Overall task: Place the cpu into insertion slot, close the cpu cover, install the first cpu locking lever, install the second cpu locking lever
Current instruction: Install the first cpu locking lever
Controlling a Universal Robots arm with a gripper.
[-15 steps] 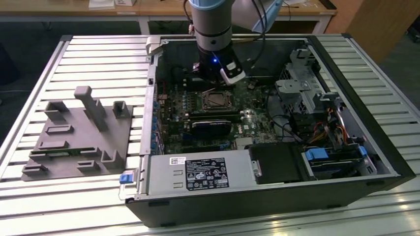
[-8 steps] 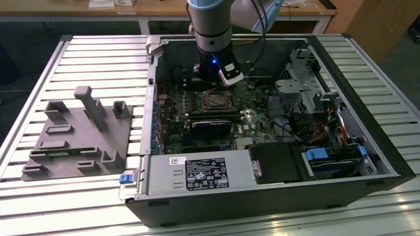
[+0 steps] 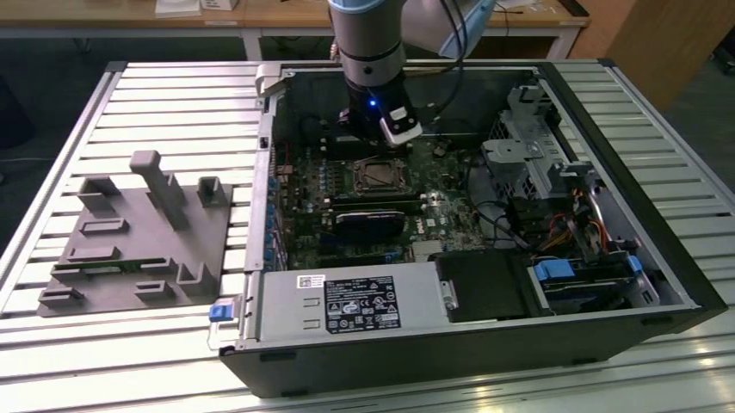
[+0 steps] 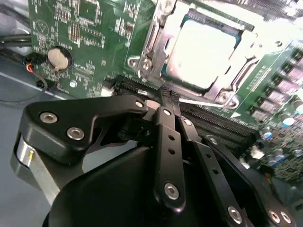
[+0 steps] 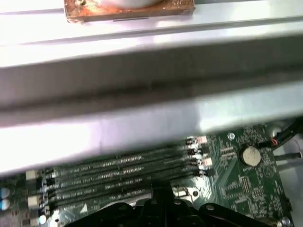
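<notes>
In the second wrist view the cpu (image 4: 202, 47) lies flat in the insertion slot (image 4: 222, 92), its pale metal face showing through the window of the cpu cover (image 4: 154, 39). The silvery cover frame lies down around the chip. A thin bright metal rod (image 4: 201, 101) runs along the socket's edge nearest the gripper. My gripper (image 4: 168, 98) is shut, its black fingers pressed together with nothing between them and their tips just short of that edge. In the exterior view the gripper (image 3: 367, 146) hangs inside the open computer case, right behind the insertion slot (image 3: 377, 176).
Long black memory slots (image 5: 118, 175) and a coin battery (image 5: 249, 155) lie on the green board. A black graphics card (image 3: 367, 225), the power supply (image 3: 344, 303) and drive cages (image 3: 528, 163) crowd the case. A grey fixture (image 3: 138, 237) sits on the slatted table at the exterior view's left.
</notes>
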